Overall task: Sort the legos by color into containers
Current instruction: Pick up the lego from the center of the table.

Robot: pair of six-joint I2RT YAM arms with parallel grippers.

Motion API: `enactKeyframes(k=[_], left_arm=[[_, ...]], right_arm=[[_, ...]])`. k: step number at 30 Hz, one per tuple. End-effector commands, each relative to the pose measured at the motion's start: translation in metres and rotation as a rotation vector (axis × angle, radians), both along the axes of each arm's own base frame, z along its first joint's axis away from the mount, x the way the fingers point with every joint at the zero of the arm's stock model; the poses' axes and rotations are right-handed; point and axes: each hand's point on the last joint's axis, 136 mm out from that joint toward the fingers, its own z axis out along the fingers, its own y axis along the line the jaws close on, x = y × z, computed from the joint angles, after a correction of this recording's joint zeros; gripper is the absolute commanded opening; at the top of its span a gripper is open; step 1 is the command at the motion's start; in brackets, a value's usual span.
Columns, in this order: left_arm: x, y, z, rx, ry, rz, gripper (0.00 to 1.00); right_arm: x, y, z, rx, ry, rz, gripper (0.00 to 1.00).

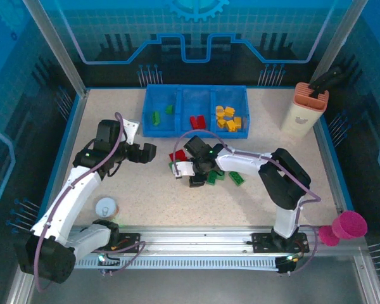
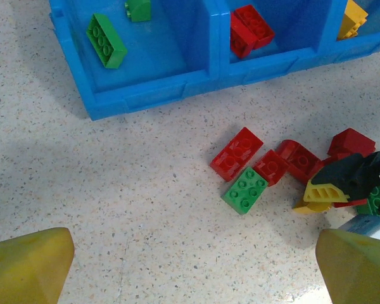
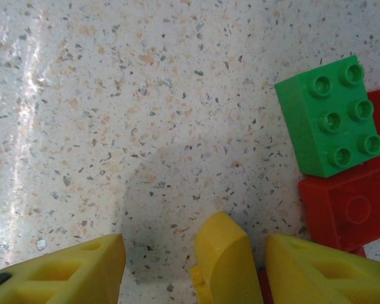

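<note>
Hovering over the table [image 1: 145, 190] just in front of the tray [image 1: 161, 132], the left gripper [image 2: 191, 256] had its jaws spread fully wide, with nothing between them.

Tray was at the far side of the table, with three compartments side by side.
- Left compartment: two green legos [image 1: 156, 117].
- Middle compartment: red legos [image 1: 197, 120].
- Right compartment: a heap of yellow legos [image 1: 228, 118].

Loose legos lay on the table in front of the tray. A red brick [image 2: 237, 154] and a green brick [image 2: 245, 189] were touching, with more red just beside them.

Right gripper [image 3: 193, 253] was low over this pile, jaws about half open. A yellow piece [image 3: 225, 263] stood between the fingers, close against one finger [image 3: 323, 272] and clearly apart from the other [image 3: 69, 272], so it was not clamped. It probably touched the nearer finger, but the view was too tight to confirm.

Just beyond, a six-stud green lego [image 3: 332, 123] lay against a red one [image 3: 348, 212].
</note>
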Motion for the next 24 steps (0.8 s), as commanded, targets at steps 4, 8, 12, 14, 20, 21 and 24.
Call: enactKeyframes(k=[4, 8, 12, 14, 20, 21, 24], left_arm=[[-0.003, -0.001, 0.000, -0.019, 0.005, -0.006, 0.99], [-0.003, -0.001, 0.000, -0.018, 0.006, -0.006, 0.99], [-0.003, -0.001, -0.001, -0.019, 0.007, -0.005, 0.99], [-0.003, -0.001, 0.000, -0.018, 0.006, -0.006, 0.99], [-0.003, -0.001, 0.000, -0.019, 0.002, -0.004, 0.99], [-0.003, -0.001, 0.000, -0.019, 0.003, -0.004, 0.99], [-0.003, 0.000, 0.001, -0.015, 0.000, -0.004, 0.99]], right_arm=[[0.012, -0.001, -0.009, -0.010, -0.003, 0.004, 0.60], [0.013, -0.002, -0.018, -0.033, 0.010, -0.002, 0.56], [0.014, -0.004, -0.026, -0.060, 0.009, -0.003, 0.50], [0.016, -0.006, -0.028, -0.069, 0.003, -0.006, 0.41], [0.016, -0.006, -0.020, -0.084, -0.016, 0.001, 0.08], [0.015, -0.004, -0.016, -0.079, -0.014, 0.002, 0.07], [0.013, 0.004, 0.009, -0.035, -0.002, -0.016, 0.04]])
